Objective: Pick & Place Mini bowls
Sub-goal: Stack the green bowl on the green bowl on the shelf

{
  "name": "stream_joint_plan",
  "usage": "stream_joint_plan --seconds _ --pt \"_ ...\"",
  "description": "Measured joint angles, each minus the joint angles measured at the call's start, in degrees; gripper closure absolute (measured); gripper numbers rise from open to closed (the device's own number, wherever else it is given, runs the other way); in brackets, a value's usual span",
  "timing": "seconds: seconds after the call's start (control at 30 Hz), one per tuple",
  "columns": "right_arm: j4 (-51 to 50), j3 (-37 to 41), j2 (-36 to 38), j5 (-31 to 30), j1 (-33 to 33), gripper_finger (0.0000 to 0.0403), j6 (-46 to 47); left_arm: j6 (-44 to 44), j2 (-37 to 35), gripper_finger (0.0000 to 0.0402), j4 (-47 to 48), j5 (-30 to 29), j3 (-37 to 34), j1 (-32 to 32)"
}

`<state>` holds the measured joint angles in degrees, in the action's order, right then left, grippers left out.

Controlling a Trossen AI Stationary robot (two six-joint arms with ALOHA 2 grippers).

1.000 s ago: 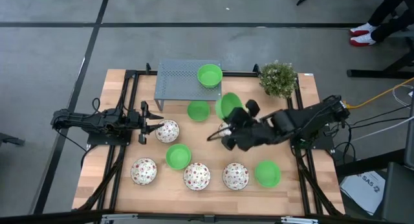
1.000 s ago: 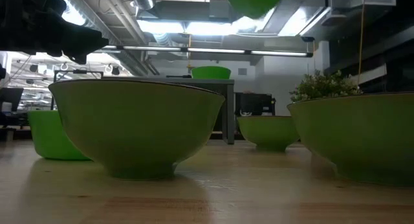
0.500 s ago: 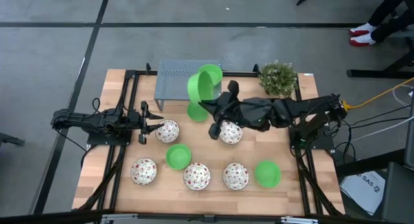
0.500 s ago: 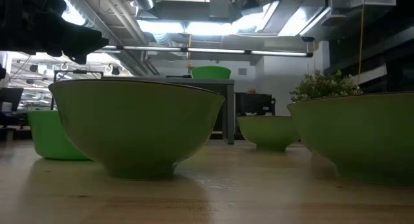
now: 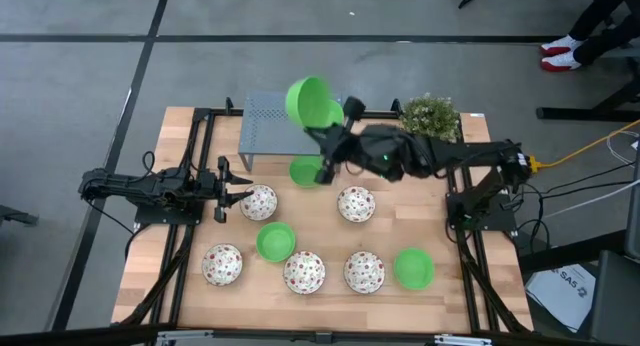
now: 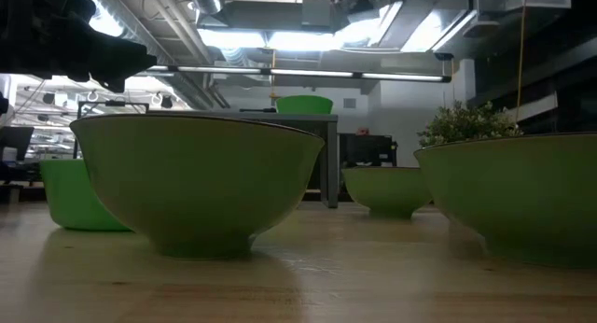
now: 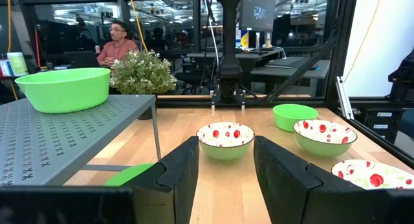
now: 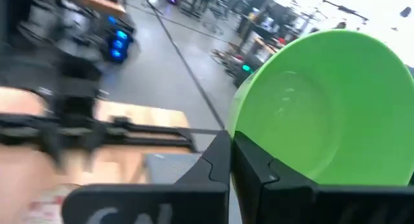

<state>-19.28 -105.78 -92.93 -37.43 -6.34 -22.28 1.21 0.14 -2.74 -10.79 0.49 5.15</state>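
Carrying a green mini bowl (image 5: 309, 101) by its rim, the right claw (image 5: 329, 136) (clamped on it) had swung from mid-counter to above the grey shelf (image 5: 268, 121). Placement looked imminent. Left claw (image 5: 228, 189) waited, fingers apart.

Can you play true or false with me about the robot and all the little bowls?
1. The right gripper is pinching the rim of a plain green bowl. True.
2. That bowl is being carried above the grey shelf. True.
3. The left gripper is holding a speckled bowl. False: its fingers are open and hold nothing; it waits at the table's left side beside a speckled bowl.
4. The small plant stands on the grey shelf. False: it stands at the table's back right, beside the shelf.
5. A green bowl already rests on the shelf. True.
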Motion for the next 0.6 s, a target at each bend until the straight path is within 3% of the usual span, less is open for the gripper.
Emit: stream_joint_plan --seconds 0.27,0.6 --pt "-4.0 0.0 -0.1 1.1 8.1 0.0395 -0.3 0.0 0.0 0.0258 0.0 0.0 0.0 0.0" --pt "-12.3 0.0 -0.1 7.7 14.2 0.0395 4.6 0.0 0.0 0.0258 0.0 0.0 0.0 0.0"
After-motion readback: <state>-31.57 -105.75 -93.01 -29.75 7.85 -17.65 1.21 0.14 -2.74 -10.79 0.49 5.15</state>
